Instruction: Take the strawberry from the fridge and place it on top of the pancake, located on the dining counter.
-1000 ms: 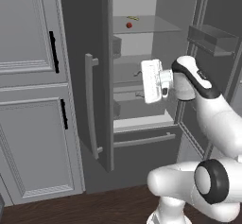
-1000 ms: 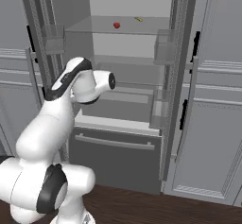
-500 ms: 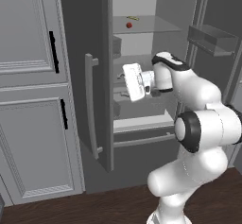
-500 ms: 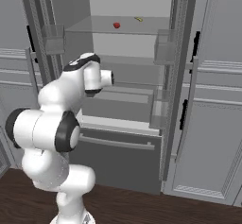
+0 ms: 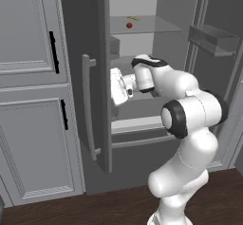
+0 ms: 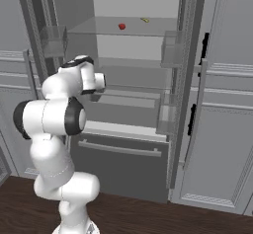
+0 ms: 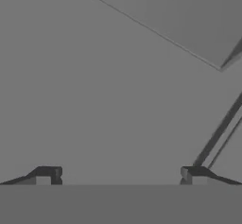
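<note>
Since the earlier frames, the arm has folded its elbow outward and carried the end effector [image 5: 114, 87] leftward and deeper into the fridge [image 5: 156, 43], toward the edge of the open left door [image 5: 102, 77]. Strawberry [image 5: 129, 25] lies on the upper glass shelf [image 5: 156, 27], well above the end effector and slightly to its right in the left base view; in the right base view the strawberry [image 6: 121, 26] sits near the shelf's middle, above and to the right of the wrist. A small thin yellowish item [image 5: 133, 17] lies just behind the fruit, apart from it. Fingertips [image 7: 47, 173] stand wide apart at the bottom of the hand view, with nothing between them: the end effector is fully spread and holds nothing. Ahead of the fingertips is plain grey fridge surface, with a lighter panel in the upper right corner and a dark diagonal strip at right; which surface this is cannot be told. In the left base view the end effector is partly cut off by the door edge, so its fingers are hard to make out; in the right base view the forearm hides it
</note>
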